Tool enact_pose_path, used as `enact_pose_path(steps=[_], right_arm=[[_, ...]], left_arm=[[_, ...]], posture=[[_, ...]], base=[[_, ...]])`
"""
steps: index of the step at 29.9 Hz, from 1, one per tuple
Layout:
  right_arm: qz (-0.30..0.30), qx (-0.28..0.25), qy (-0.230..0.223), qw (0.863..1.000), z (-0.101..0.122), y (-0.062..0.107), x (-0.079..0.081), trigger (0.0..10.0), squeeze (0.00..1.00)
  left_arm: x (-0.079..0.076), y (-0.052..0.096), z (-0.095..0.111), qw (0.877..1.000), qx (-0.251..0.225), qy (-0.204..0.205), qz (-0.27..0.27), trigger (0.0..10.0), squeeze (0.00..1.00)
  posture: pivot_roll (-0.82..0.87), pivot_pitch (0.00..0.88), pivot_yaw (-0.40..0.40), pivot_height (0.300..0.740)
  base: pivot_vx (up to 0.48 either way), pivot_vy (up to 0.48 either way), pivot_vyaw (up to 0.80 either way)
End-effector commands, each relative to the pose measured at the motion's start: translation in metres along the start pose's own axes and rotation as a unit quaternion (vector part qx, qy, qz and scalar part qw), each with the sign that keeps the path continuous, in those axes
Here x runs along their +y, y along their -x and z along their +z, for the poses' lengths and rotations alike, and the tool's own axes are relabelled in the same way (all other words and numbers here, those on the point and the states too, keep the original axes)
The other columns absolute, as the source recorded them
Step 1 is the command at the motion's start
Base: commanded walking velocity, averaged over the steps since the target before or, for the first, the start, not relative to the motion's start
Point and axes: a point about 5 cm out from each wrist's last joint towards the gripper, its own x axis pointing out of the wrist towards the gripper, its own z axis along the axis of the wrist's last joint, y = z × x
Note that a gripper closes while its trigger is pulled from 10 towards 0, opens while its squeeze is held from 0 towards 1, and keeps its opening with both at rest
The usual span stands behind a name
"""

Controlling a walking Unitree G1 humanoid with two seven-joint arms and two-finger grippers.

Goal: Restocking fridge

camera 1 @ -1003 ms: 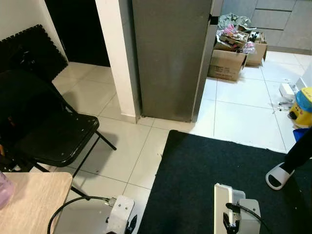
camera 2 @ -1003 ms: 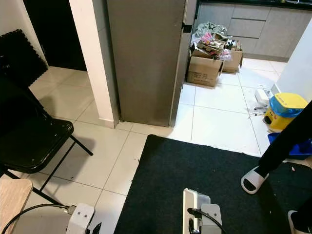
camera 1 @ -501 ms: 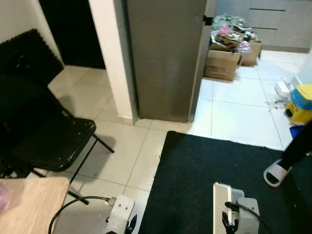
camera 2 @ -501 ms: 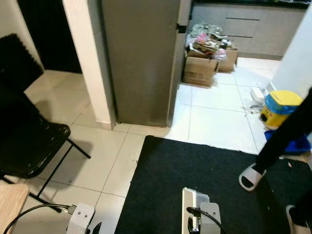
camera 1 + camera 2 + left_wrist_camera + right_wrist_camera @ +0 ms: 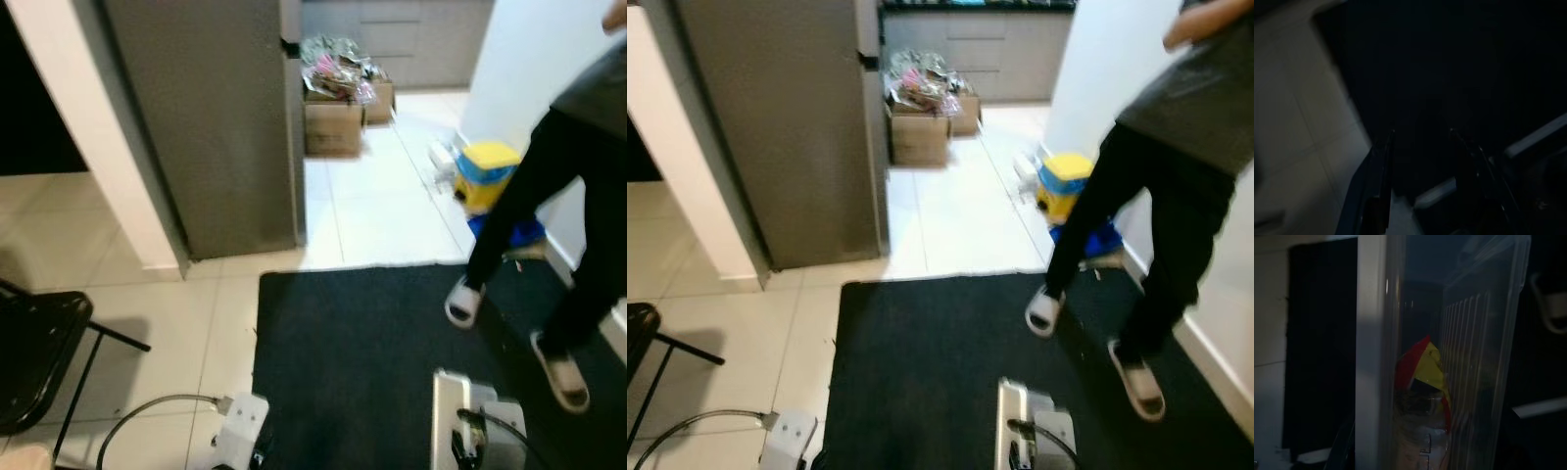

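Note:
The grey fridge (image 5: 206,127) stands shut at the upper left, beyond the black mat (image 5: 362,343). My right gripper (image 5: 1420,445) is shut on a clear plastic container (image 5: 1469,357), which sits close before the wrist camera. A red and yellow packet (image 5: 1422,367) lies inside it. The right arm's wrist (image 5: 475,431) hangs low over the mat. My left gripper (image 5: 1425,147) hangs open and holds nothing, over the mat's edge and the pale tiles; its view is very dark. The left arm's wrist (image 5: 240,426) is at the bottom edge.
A person (image 5: 549,196) in dark trousers and slippers stands on the mat at the right. Cardboard boxes (image 5: 333,127) full of clutter sit beyond the fridge. A yellow and blue bin (image 5: 487,171) stands by the white wall. A black chair (image 5: 29,352) is at the lower left.
The whole picture has swung to the right, so the camera has turned. The chair and wooden table have slid off to the left. More of the person has come into view at the right.

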Motion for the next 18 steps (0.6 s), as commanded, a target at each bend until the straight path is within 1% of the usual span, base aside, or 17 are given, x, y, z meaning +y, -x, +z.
enact_pose_path(steps=[1,4,9,12,18], right_arm=[[0.001,-0.013,0.005,1.000,0.0055,-0.0022,0.0012,10.0,0.00],[0.002,-0.014,0.007,1.000,0.0058,-0.0025,0.0015,10.0,0.00],[0.003,-0.015,0.007,1.000,0.0061,-0.0027,0.0024,10.0,0.00],[0.005,-0.015,0.009,1.000,0.0062,-0.0031,0.0037,10.0,0.00],[0.008,-0.015,0.012,1.000,0.0060,-0.0033,0.0047,10.0,0.00]], left_arm=[[0.0011,0.0055,-0.0117,1.000,0.020,0.004,0.005,10.0,0.00],[0.0017,0.0052,-0.0112,1.000,0.018,0.005,0.007,10.0,0.00],[0.0024,0.0050,-0.0113,1.000,0.017,0.006,0.007,10.0,0.00],[0.0030,0.0048,-0.0112,1.000,0.016,0.005,0.007,10.0,0.00],[0.0023,0.0057,-0.0122,1.000,0.016,0.002,0.008,10.0,0.00]], posture=[[-0.07,0.107,0.024,0.736],[-0.07,0.107,0.024,0.736],[-0.07,0.106,0.024,0.736],[-0.07,0.106,0.024,0.736],[-0.07,0.106,0.023,0.736]], base=[[0.000,0.000,0.00],[0.000,0.000,0.00],[0.280,0.000,0.00],[0.369,0.000,0.00],[0.480,0.000,0.00]])
